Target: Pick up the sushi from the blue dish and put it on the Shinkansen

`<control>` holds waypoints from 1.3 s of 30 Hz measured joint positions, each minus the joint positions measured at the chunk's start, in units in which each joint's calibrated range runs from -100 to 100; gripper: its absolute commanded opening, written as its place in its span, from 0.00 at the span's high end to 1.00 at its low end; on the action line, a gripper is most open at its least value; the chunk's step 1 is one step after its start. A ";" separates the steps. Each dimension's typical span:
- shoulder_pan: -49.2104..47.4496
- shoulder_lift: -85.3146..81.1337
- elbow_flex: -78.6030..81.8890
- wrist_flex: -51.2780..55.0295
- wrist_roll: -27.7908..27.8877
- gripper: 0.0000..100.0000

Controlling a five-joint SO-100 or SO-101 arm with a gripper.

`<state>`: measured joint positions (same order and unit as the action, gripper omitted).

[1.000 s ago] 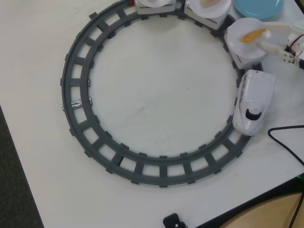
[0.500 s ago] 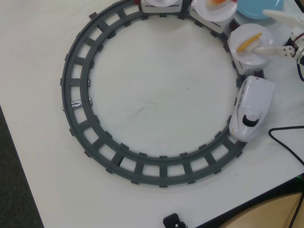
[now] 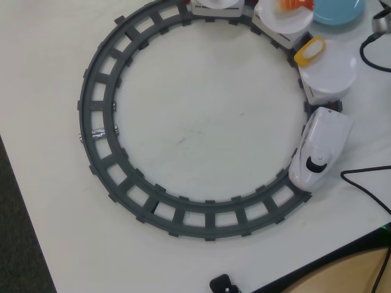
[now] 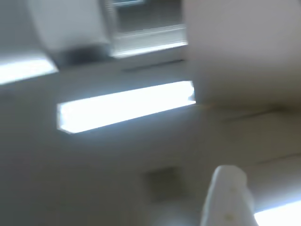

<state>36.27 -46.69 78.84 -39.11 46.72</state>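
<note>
Gripper state not discernible, one blurred white fingertip [image 4: 225, 197] seen against ceiling lights in wrist view, yellow-and-white oblong sushi [image 3: 310, 50] lying between round white plates [image 3: 330, 73] behind white bullet-nosed Shinkansen [image 3: 321, 148], light-blue round dish [image 3: 339, 11] at top edge in overhead view

sushi [image 3: 310, 50]: yellow rim, white centre | Shinkansen [image 3: 320, 148]: white, black windscreen | blue dish [image 3: 338, 10]: plain light blue, far right | track [image 3: 102, 160]: dark grey ring | table [image 3: 55, 55]: white | plates [image 3: 330, 72]: white | shrimp piece [image 3: 294, 5]: orange | cables [image 3: 365, 183]: black, right
</note>
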 measured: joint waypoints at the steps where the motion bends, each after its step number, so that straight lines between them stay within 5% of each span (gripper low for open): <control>1: 1.34 -0.84 2.07 0.00 -3.24 0.58; 8: 9.85 -6.15 8.64 6.12 -20.86 0.58; 14: 9.22 -7.16 7.47 17.67 -29.96 0.60; 21: 5.12 -7.58 -6.12 40.07 -45.44 1.00; 22: 4.41 -7.58 -8.73 44.09 -47.22 0.99; 39: -23.16 -8.84 -30.62 87.23 -55.16 0.99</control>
<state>13.12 -55.54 48.22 48.12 -8.44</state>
